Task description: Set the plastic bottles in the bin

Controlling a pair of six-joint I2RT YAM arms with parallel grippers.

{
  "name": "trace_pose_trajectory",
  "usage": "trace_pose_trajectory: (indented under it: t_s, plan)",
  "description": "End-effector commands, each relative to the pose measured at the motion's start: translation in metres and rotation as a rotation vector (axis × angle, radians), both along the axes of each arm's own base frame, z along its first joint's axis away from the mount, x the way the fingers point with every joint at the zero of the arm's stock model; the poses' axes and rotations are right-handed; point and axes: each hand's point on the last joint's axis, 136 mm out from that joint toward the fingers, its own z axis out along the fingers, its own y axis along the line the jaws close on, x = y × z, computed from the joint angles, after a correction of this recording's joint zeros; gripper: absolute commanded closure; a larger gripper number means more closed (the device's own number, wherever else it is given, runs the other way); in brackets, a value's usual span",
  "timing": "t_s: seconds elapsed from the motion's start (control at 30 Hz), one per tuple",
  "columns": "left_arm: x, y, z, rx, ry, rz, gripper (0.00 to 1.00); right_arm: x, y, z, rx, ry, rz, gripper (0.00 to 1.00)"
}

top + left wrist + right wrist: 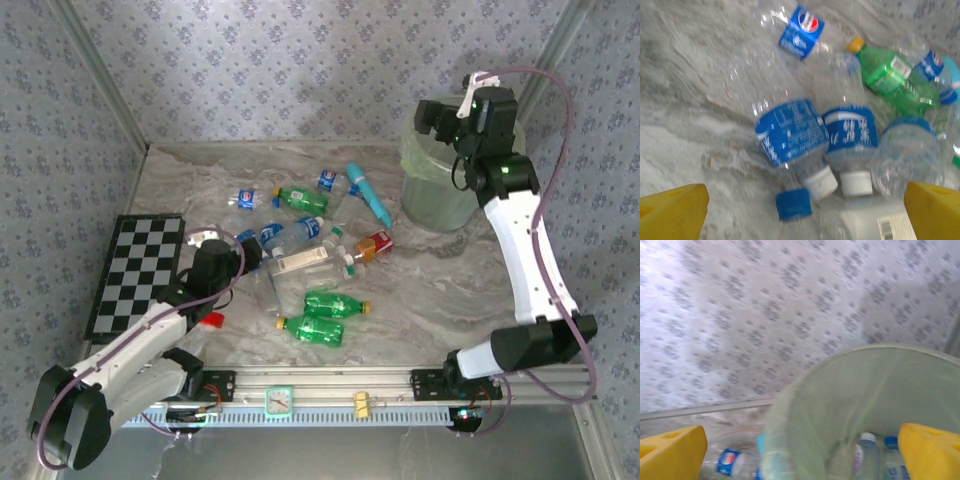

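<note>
Logging my right gripper (pixel 801 452) released above the translucent green bin (pixel 850 390); its wrist view reveals two clear bottles (pixel 866 452) inside. My left gripper (pixel 805 210) hangs spread over crinkled blue-labelled bottles (pixel 792 132).

Grey marbled counter (pixel 450 290), plastic bottles (pixel 278 237) lying scattered on their sides across its middle, two green bottles (pixel 335 304) nearest the front, round pale green bin (pixel 435 205) standing at far right, teal tube (pixel 368 194) near it, checkered board (pixel 135 275) flat at left, small red block (pixel 211 320) just beside the board.
</note>
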Motion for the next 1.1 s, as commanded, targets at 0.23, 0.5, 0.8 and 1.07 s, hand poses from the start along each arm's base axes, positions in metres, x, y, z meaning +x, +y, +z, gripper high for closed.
trace_pose_trajectory:
  t_s: [0.23,0.5,0.8,1.07]
  plan:
    - [-0.054,-0.029,-0.034,0.031,0.203,-0.125,0.00,-0.035,0.122,-0.064,0.002,0.027,0.315,0.00]
    - [-0.076,-0.051,-0.046,0.047,0.283,-0.223,0.00,-0.047,0.177,-0.117,0.057,0.145,0.452,0.00]
    - [-0.087,-0.068,-0.071,0.117,0.379,-0.290,0.00,-0.043,0.187,-0.128,-0.087,0.191,0.442,0.00]
    - [-0.086,-0.072,-0.099,0.199,0.482,-0.286,0.00,-0.043,0.184,-0.136,-0.118,0.202,0.423,0.00]
